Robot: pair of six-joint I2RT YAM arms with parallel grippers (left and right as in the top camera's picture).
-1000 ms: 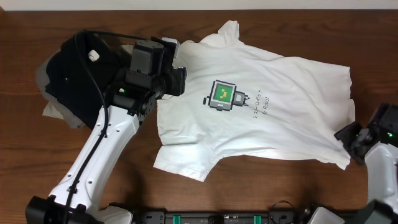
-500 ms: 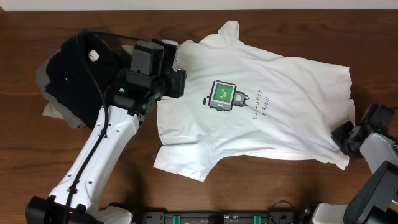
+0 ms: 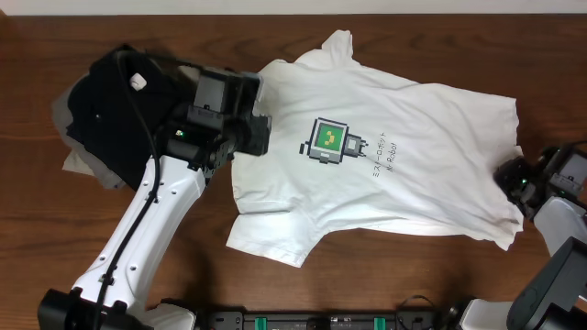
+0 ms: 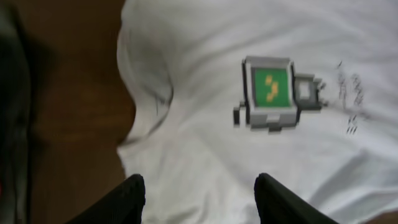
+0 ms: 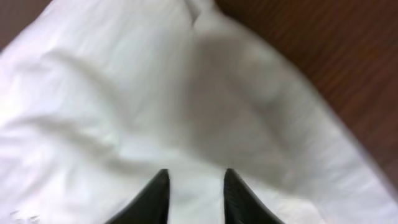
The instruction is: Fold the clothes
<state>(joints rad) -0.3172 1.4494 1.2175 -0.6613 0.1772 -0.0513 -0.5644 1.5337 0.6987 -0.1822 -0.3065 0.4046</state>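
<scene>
white t-shirt (image 3: 431, 156) lies spread on the table (image 3: 367, 284), print up. my left gripper (image 4: 199, 185) hovers over its collar edge, jaws wide, empty. my right gripper (image 5: 194, 190) is at the middle of its hem, jaws narrow; i cannot tell if it grips cloth. beyond the collar, a black garment (image 3: 105, 115) lies on a grey garment (image 3: 78, 163).

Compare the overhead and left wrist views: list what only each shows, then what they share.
Only overhead: the T-shirt in its whole outline; the right gripper at its right edge; the white tag on the black garment.
Only left wrist: the left gripper seen from behind its own fingers, which stand apart over the T-shirt.
Both: the T-shirt, its robot print, the lettering and the table.
</scene>
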